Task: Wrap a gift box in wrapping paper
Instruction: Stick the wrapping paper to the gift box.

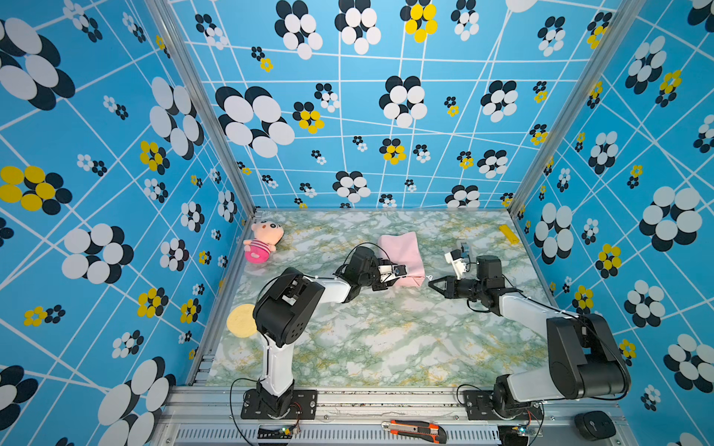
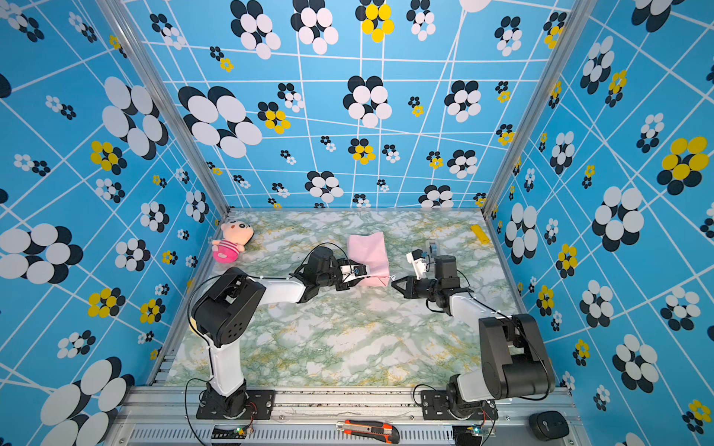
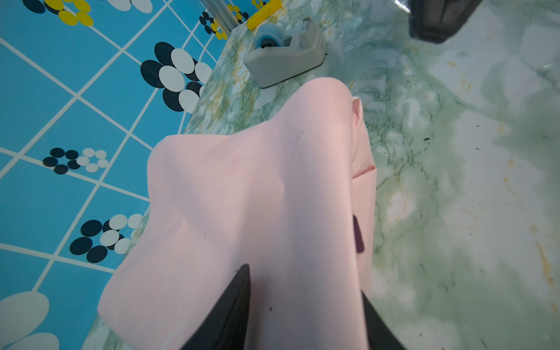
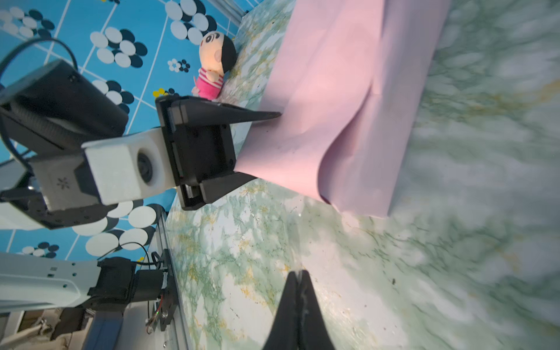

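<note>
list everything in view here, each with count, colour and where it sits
wrapping paper: 1, pale pink, folded bundle mid-table toward the back
gift box: not visible
plush doll: 1, pink-striped, back left corner
tape dispenser: 1, grey, right of the paper, toward the back
flat bar: 1, yellow, back right corner
round disc: 1, pale yellow, left edge, partly behind the left arm
utility knife: 1, orange and black, front rail
round device: 1, black, front rail, right end
table: 1, green-white marble, cell floor
left gripper: 1, black, jaws around the paper's front end
right gripper: 1, black, jaws shut, just right of the paper
</note>
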{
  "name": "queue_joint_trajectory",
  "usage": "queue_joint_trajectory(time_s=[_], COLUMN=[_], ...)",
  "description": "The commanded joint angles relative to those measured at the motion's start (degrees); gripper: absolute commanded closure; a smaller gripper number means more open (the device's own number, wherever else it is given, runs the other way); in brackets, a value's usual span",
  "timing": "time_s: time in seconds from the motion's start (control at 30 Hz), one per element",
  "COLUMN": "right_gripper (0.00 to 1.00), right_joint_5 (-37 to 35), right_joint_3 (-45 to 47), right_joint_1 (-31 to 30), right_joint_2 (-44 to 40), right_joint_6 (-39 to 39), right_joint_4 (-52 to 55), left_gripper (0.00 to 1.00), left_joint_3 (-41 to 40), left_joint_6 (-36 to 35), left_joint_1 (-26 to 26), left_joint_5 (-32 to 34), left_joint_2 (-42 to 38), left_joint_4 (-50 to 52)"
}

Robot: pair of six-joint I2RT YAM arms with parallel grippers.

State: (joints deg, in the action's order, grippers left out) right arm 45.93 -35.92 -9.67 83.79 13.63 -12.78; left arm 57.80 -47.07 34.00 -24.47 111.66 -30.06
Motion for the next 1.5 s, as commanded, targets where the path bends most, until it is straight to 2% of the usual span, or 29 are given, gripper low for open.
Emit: queue_joint_trajectory(time_s=[0.0,0.1,0.33,0.63,0.8,1.23,1.37,1.47], right_gripper=[1.00,1.00,1.00,1.00,1.00,1.00,1.00,1.00], right_joint_5=[-2.6,-3.0,-3.4,-6.7,-5.9,-12.2,-12.3,-12.0], right_joint_3=[1.1,0.8,-2.8,-2.5,-2.8,-3.8,-4.0,-4.2], right_joint_1=[-3.6,-5.9,-9.1,-9.9,-10.0,-9.9,-9.9,-10.0], right_joint_2=[1.9,5.5,13.6,18.2,19.7,18.5,18.3,18.4], right_joint_6=[-4.5,-6.6,-7.1,-1.9,2.1,2.1,1.9,2.4], right_joint_4=[-12.8,-20.3,-27.0,-36.4,-37.4,-29.1,-29.0,-29.0], left_gripper=[0.54,0.54,0.54,0.54,0.54,0.53,0.46,0.47], left_joint_3=[0.4,0.6,1.2,1.3,1.2,1.3,1.3,1.4], left_joint_6=[2.1,1.9,2.0,1.8,1.8,1.5,2.2,2.7], left_joint_1=[-0.4,-0.4,-0.5,-0.5,-0.5,-0.5,-0.5,-0.5], left_joint_5=[-2.4,-2.7,-2.9,-3.0,-3.0,-3.5,-3.5,-3.4], left_joint_2=[1.5,1.5,1.7,1.7,1.7,1.7,1.5,1.5], left_joint_4=[7.3,7.9,8.8,9.1,8.9,9.6,9.4,9.3])
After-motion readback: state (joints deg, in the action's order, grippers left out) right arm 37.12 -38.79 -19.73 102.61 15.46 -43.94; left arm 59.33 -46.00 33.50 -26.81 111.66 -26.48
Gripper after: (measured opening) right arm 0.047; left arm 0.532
